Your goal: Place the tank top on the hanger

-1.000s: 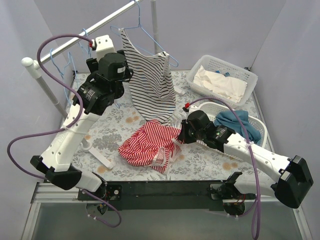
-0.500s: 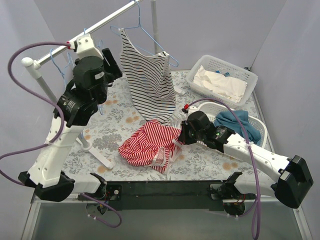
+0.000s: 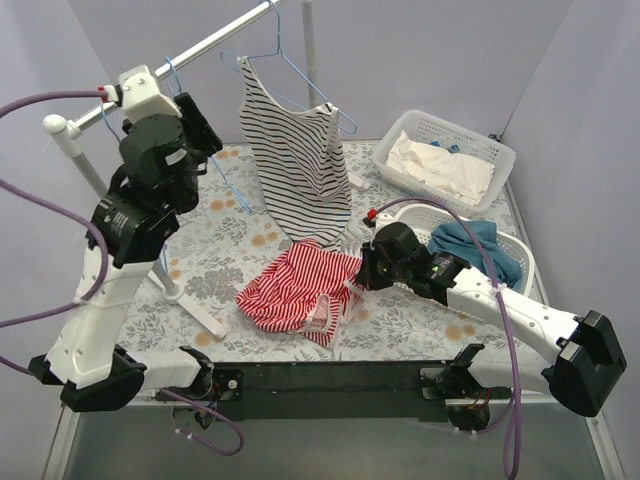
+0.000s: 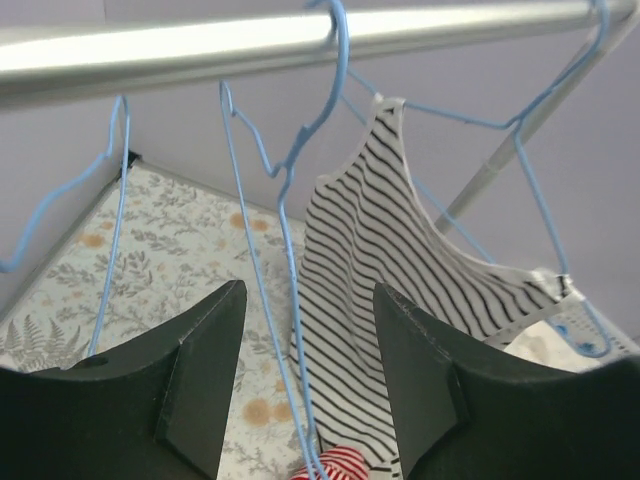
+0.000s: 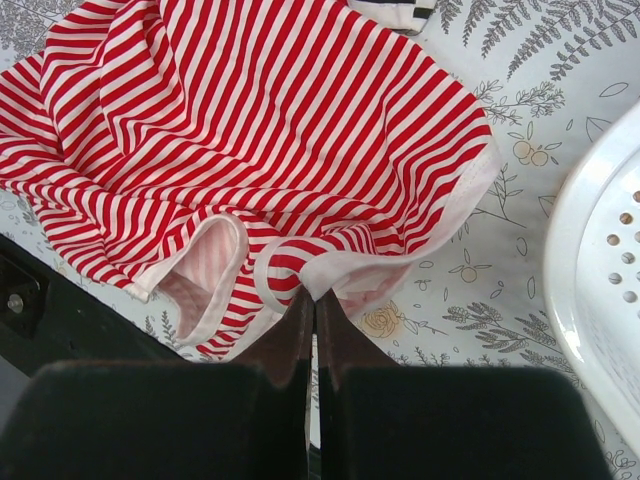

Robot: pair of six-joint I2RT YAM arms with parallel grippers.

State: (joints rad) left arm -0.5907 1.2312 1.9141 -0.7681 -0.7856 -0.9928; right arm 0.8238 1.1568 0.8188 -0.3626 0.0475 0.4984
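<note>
The red-and-white striped tank top (image 3: 295, 285) lies crumpled on the floral table, also in the right wrist view (image 5: 250, 150). My right gripper (image 5: 313, 298) is shut on its pale trim at the near right edge (image 3: 360, 277). My left gripper (image 4: 305, 390) is open, raised up by the rail (image 3: 190, 52). A light-blue wire hanger (image 4: 280, 180) hangs from the rail and its wires pass between my open jaws. Its wire also shows in the top view (image 3: 228, 180).
A black-and-white striped tank top (image 3: 295, 160) hangs on another blue hanger (image 3: 300, 75). More blue hangers (image 4: 110, 200) hang at the left. A white basket of white cloth (image 3: 445, 155) and a white tray with a blue-teal garment (image 3: 478, 245) stand at the right.
My left arm has risen and swung left and back toward the rail, bringing its open jaws around a hanging blue hanger. The right gripper and the red tank top have not moved.
</note>
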